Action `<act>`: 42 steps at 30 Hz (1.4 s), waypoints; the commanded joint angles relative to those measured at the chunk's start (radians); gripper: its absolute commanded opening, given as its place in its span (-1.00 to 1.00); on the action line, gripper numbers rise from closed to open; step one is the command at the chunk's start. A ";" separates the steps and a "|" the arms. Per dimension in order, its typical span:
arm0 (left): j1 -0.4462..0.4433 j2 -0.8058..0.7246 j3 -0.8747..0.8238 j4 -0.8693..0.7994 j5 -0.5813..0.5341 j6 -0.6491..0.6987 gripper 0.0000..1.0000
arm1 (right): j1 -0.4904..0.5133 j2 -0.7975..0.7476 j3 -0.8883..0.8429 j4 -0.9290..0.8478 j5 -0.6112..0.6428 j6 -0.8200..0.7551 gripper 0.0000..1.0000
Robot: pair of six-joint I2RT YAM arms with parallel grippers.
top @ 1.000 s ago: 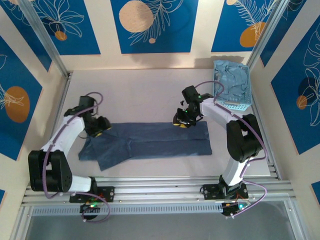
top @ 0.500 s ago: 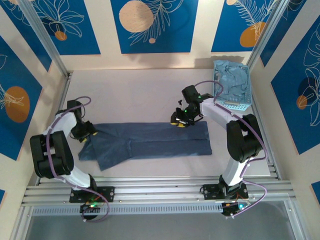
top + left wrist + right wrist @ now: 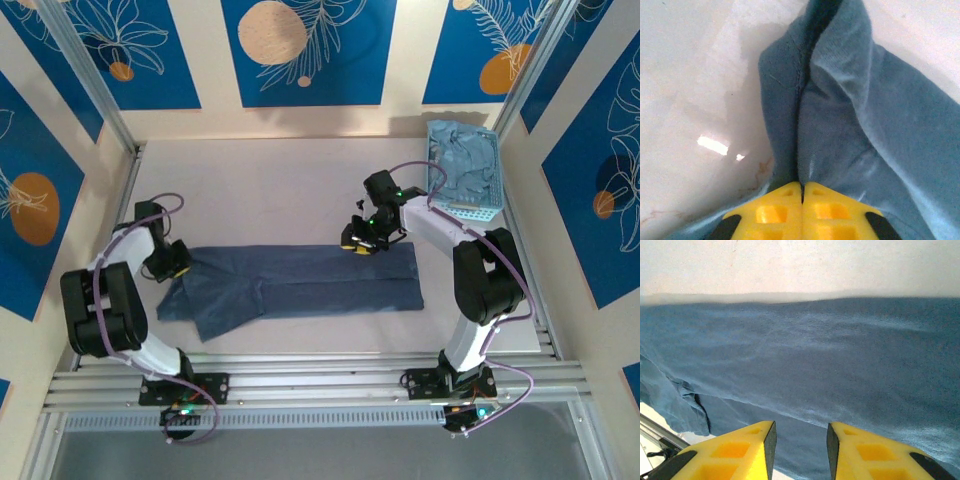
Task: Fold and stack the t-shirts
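Observation:
A dark slate-blue t-shirt [image 3: 300, 280] lies folded into a long band across the table's middle. My left gripper [image 3: 178, 262] sits at its left end. In the left wrist view the yellow jaws [image 3: 802, 186] are pressed together, pinching a raised ridge of the dark t-shirt [image 3: 865, 125]. My right gripper [image 3: 362, 245] hovers at the band's far edge, right of centre. Its fingers [image 3: 800, 440] stand apart over the t-shirt [image 3: 815, 355] with nothing between them. Pale sky-blue t-shirts [image 3: 465, 165] are heaped in the basket.
The pale blue perforated basket [image 3: 478, 213] stands at the back right corner against the wall. Bare table [image 3: 270, 190] stretches behind the dark shirt. An aluminium rail [image 3: 330, 375] runs along the near edge by the arm bases.
My left arm swung out to the shirt's left end and its jaws closed on the cloth there. The right gripper has barely moved.

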 commanded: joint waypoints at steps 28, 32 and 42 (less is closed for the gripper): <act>-0.006 -0.276 -0.196 -0.043 0.023 -0.112 -0.13 | -0.007 0.019 0.035 -0.033 -0.049 -0.020 -0.29; -0.006 -0.265 -0.236 0.018 0.062 -0.125 -0.12 | -0.007 0.015 0.026 -0.033 -0.049 -0.015 -0.30; -0.006 -0.215 -0.222 0.099 0.027 -0.075 -0.19 | 0.000 0.011 0.029 -0.041 -0.043 -0.009 -0.29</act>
